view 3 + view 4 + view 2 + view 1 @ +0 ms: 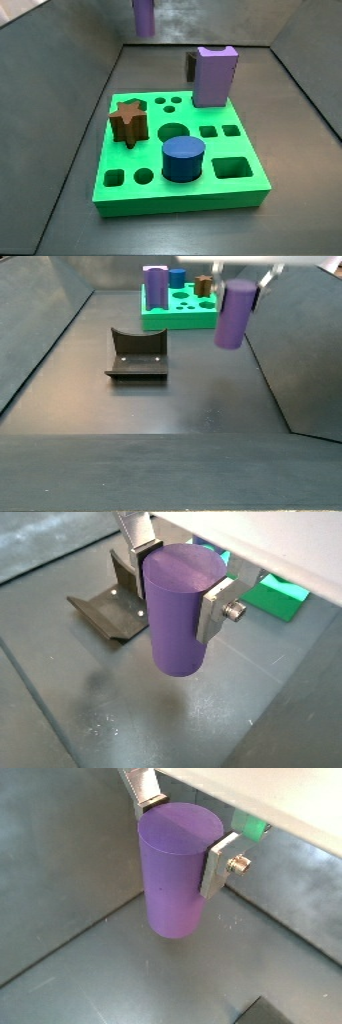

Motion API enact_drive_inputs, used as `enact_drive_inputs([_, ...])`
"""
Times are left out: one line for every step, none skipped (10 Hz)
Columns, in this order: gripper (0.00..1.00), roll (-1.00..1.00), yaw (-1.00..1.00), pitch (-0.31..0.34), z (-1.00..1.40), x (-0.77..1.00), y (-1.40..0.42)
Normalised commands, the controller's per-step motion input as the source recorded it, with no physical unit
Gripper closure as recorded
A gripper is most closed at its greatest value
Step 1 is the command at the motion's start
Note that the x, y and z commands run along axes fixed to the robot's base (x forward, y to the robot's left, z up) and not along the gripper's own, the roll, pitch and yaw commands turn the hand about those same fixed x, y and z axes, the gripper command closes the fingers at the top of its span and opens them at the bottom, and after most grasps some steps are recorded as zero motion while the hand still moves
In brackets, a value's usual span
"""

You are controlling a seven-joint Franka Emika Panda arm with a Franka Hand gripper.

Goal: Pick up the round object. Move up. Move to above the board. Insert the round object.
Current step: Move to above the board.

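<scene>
My gripper (183,830) is shut on the round object (174,878), a tall, slim light-purple cylinder, gripping it near its top. It hangs upright, well clear of the grey floor, in both wrist views (178,617). In a side view the cylinder (237,314) hangs under the gripper (245,284), in front of and to the right of the green board (181,320). In a side view only the cylinder's lower end (143,15) shows, beyond the board (147,185); the gripper is out of that frame.
On the board stand a short blue cylinder (183,160), a purple square block (214,75) and a brown star piece (128,120). The dark fixture (136,354) stands on the floor left of the held cylinder. Grey walls enclose the floor.
</scene>
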Motion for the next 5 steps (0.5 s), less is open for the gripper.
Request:
enact_drive_inputs([1.00,-0.13,-0.03,0.052,1.00,-0.07,0.03])
enact_drive_inputs([1.00,-0.14,-0.04,0.046,1.00,-0.06,0.03])
enact_drive_inputs([1.00,-0.15,-0.04,0.047,1.00,-0.06,0.03])
enact_drive_inputs([1.00,-0.16,-0.04,0.044,1.00,-0.05,0.03])
enact_drive_inputs([1.00,-0.16,-0.04,0.045,1.00,-0.04,0.03])
